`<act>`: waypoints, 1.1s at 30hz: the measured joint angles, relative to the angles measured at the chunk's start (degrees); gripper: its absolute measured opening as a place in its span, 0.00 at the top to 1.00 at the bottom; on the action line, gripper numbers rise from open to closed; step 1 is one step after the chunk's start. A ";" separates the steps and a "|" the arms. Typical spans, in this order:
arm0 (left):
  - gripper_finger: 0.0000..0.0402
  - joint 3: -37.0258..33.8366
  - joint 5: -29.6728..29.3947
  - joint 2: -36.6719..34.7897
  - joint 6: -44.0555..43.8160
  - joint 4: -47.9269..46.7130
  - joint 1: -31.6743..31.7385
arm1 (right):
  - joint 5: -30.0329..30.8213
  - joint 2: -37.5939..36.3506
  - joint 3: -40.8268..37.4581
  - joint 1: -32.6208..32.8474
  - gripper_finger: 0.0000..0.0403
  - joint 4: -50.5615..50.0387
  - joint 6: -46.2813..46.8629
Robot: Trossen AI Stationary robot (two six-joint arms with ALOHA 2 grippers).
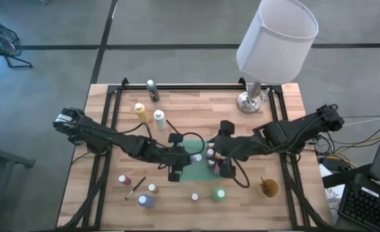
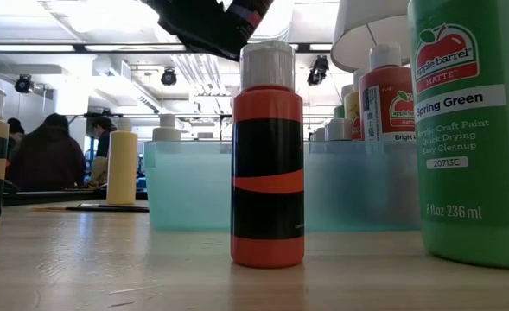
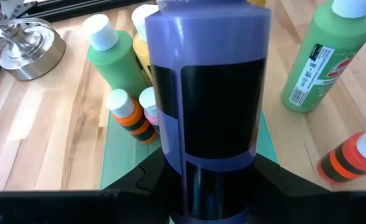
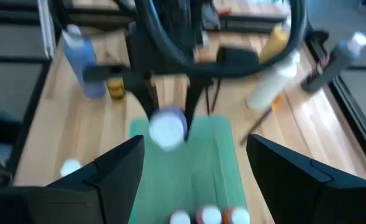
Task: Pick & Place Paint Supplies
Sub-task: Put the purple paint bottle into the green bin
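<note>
Worktop (image 1: pixel 177 109): a wooden slab is seen from above, with both arms reaching to its middle.
Lamp (image 1: pixel 275 38): a white shade on a metal foot is stood at the far right corner of the worktop.
Green bin (image 1: pixel 199 171): stood at the centre, under both hands; a few small bottles are stood in its right part.
Left hand (image 1: pixel 175 156): held over the left part of the bin; its fingers are clamped on a purple bottle (image 3: pixel 207 106) with a dark label, which is gripped tilted.
Right hand (image 1: pixel 224 149): placed at the right edge of the bin, beside the small bottles; its fingers (image 4: pixel 114 171) are spread wide and nothing is held between them.
Green bottle (image 1: pixel 219 194): stood near the front edge, close to the bin.
Blue bottle (image 1: pixel 146 201): stood at the front left, beside a thin brush (image 1: pixel 135 187).
Orange bottle (image 2: pixel 267 155): stood upright near the front edge, white-capped.
Tan cup (image 1: pixel 269 188): set at the front right, apart from the bin.
</note>
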 joint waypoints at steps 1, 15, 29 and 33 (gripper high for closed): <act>0.65 0.12 0.00 0.01 0.00 -0.05 0.01 | -0.04 0.01 -0.04 -0.17 0.31 1.45 -0.17; 0.65 0.60 -0.02 0.06 -0.63 -0.85 0.38 | -1.80 5.05 -0.26 -1.32 0.40 2.68 -2.49; 0.65 0.60 -0.02 0.10 -0.81 -1.20 0.36 | -4.03 7.50 0.67 -2.18 0.33 3.02 -2.46; 0.65 0.60 -0.02 0.10 -0.81 -1.11 0.38 | -4.89 8.28 0.66 -2.40 0.35 5.01 -2.91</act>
